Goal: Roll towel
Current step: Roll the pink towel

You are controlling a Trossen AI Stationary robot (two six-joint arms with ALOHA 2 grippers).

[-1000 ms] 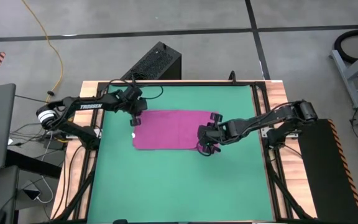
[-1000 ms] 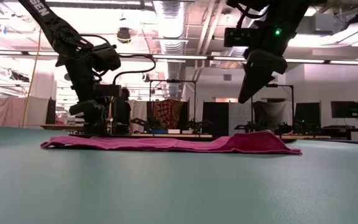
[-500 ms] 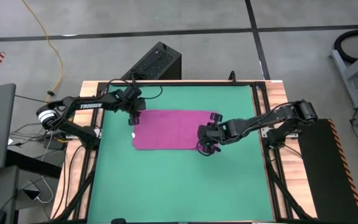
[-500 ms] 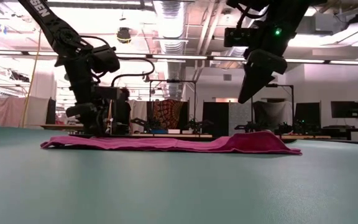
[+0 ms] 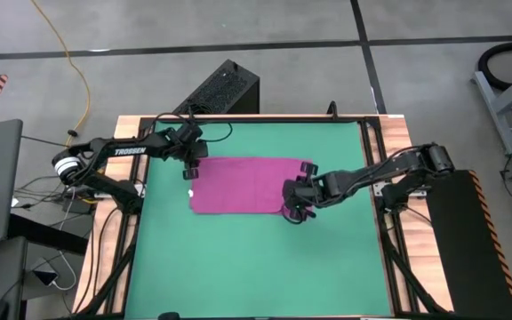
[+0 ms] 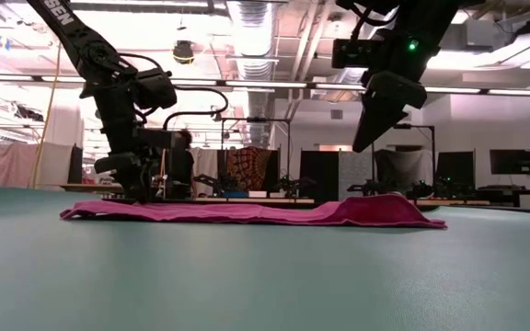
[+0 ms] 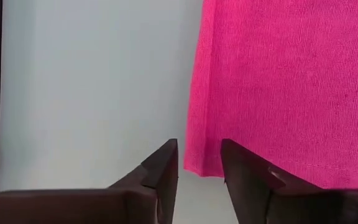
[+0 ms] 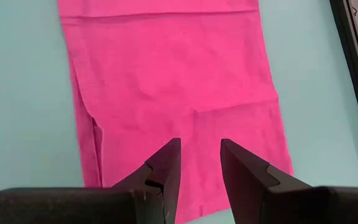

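Note:
The magenta-pink towel [image 5: 245, 185] lies flat on the green mat [image 5: 256, 267]. Its right end [image 6: 385, 208] is humped, and a folded-over layer [image 8: 229, 124] shows there. My left gripper [image 5: 194, 168] is low at the towel's far-left corner. Its fingers are slightly apart, with the towel's corner edge [image 7: 194, 155] between them. My right gripper [image 5: 293, 203] hangs above the towel's right end, clear of it in the low view [image 6: 364, 140], fingers slightly apart and empty. My left gripper points down at the towel's far-left corner [image 7: 197, 163], one finger over the mat and one over the cloth. I cannot tell whether the fingertips touch the towel. The towel lies flat on the mat.
A black box [image 5: 225, 87] stands beyond the table's far edge. Dark frame rails [image 5: 373, 151] run along the mat's sides. The mat's near half is bare green.
My left gripper has sunk a little toward the towel's far-left corner. The towel and my right gripper have stayed as they were.

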